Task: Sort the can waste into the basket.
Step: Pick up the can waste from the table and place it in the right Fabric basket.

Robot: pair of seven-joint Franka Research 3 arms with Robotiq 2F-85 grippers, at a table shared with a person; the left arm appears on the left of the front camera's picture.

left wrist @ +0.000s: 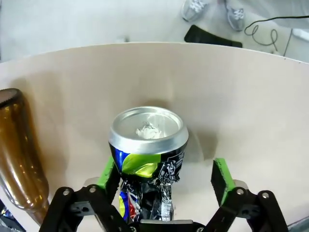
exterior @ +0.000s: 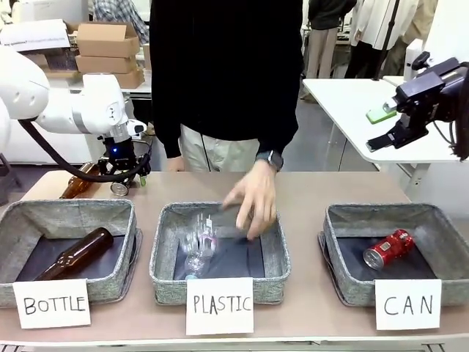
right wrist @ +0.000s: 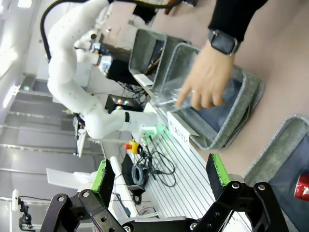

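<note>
A crushed dark can (left wrist: 148,140) with yellow-green marks and a silver top stands on the table between the fingers of my left gripper (left wrist: 164,175). The jaws are open: the left pad (left wrist: 108,172) is close against the can and the right pad (left wrist: 220,178) stands clear of it. In the front view that gripper (exterior: 121,180) points down at the table's far left. A red can (exterior: 388,249) lies in the grey basket (exterior: 447,220) behind the "CAN" card. My right gripper (exterior: 381,126) hangs high at the right, open with nothing in it, as the right wrist view (right wrist: 161,176) also shows.
A brown bottle (left wrist: 19,154) lies just left of the dark can. Another brown bottle (exterior: 77,253) lies in the "BOTTLE" basket. The person's hand (exterior: 253,202) reaches into the "PLASTIC" basket (exterior: 165,257), where a clear bottle (exterior: 199,242) lies.
</note>
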